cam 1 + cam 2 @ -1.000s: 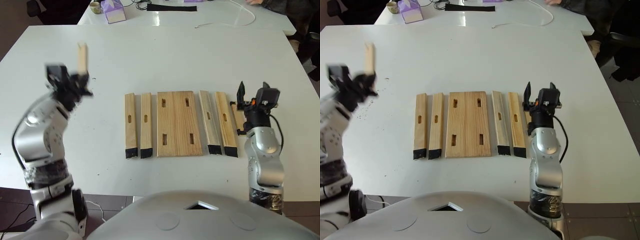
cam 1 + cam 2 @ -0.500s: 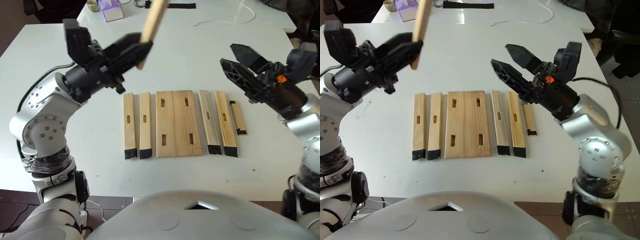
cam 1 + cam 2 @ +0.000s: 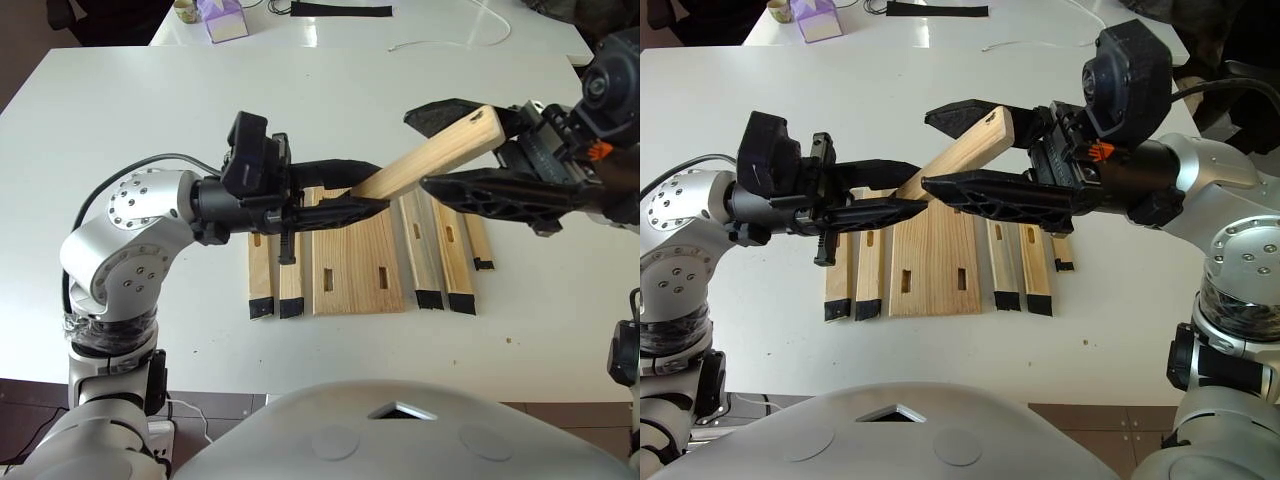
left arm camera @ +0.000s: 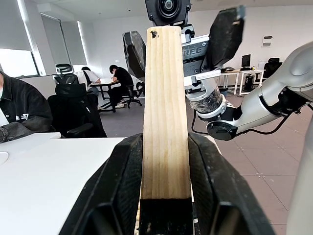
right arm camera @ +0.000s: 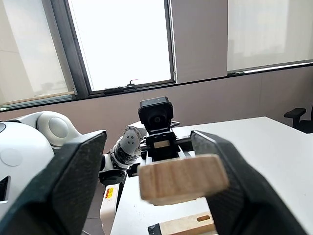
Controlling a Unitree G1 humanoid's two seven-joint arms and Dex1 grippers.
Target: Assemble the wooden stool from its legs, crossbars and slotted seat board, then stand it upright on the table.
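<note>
My left gripper (image 3: 366,186) is shut on the black-tipped end of a short wooden bar (image 3: 432,155), held slanting in the air above the slotted seat board (image 3: 356,272). My right gripper (image 3: 418,150) stands open around the bar's free end, one finger (image 5: 73,186) on each side with gaps showing; the end grain (image 5: 183,178) sits between them. In the left wrist view the bar (image 4: 166,98) rises between the two fingers (image 4: 122,186). Flat on the table lie two legs (image 3: 275,270) left of the board, two legs (image 3: 436,255) right of it, and a short crossbar (image 3: 481,242).
The white table (image 3: 130,120) has open room to the left and at the back. A second table behind carries a tissue box (image 3: 222,20), a cup (image 3: 186,12), a black strip (image 3: 340,11) and a white cable (image 3: 450,40).
The left arm swung the bar from the left up over the seat board. The right arm rose from the table and brought its open fingers around the bar's free end.
</note>
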